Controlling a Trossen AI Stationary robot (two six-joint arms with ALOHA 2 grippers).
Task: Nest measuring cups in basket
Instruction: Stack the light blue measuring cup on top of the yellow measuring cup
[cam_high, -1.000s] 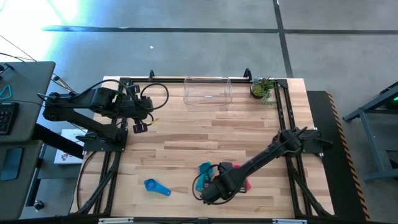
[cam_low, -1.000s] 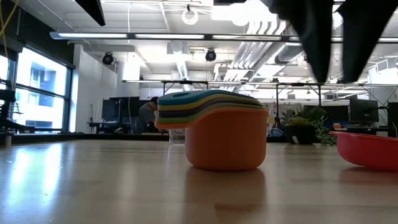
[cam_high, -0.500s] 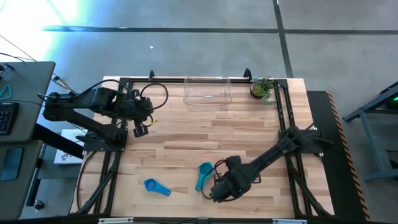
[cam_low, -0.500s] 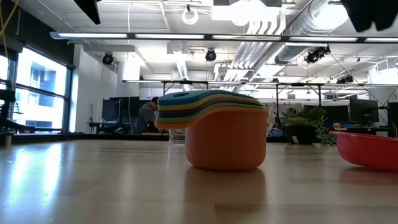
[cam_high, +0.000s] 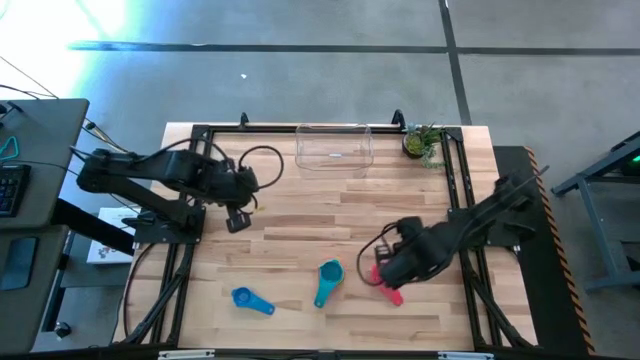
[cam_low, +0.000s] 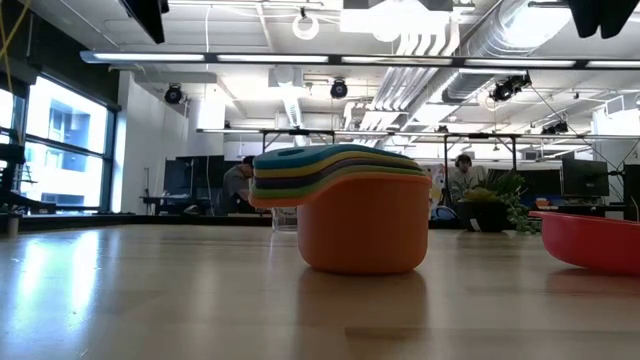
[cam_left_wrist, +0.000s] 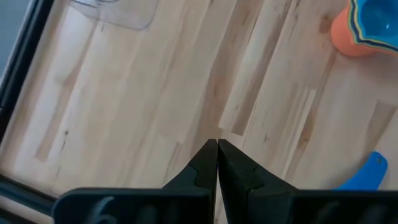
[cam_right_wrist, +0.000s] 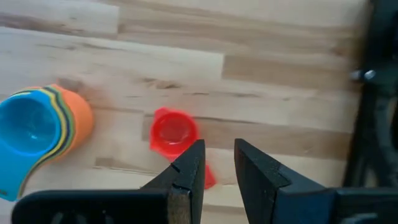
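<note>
Seen from above: a wooden table with two dark arms reaching in from the left and right edges. At upper centre of the frame, the clear basket, with no cup visible inside, so nothing nested in it yet. At lower centre, a nested stack of measuring cups, teal on top with its handle pointing down-left; in the low view the same stack fills mid-frame, orange at the bottom with green, yellow and teal rims layered above. To the lower left of the stack, a loose blue cup lying apart on the wood. To the right of the stack, a loose coral-red cup, partly hidden under the right arm. Right gripper well above that red cup, fingers slightly parted and holding nothing, as the right wrist view confirms. Left gripper at mid-left, well away from every cup, fingers pressed together and empty. Judged progress: partial stacking done on the table; blue and red cups remaining, and the whole set not yet moved into the basket.
</note>
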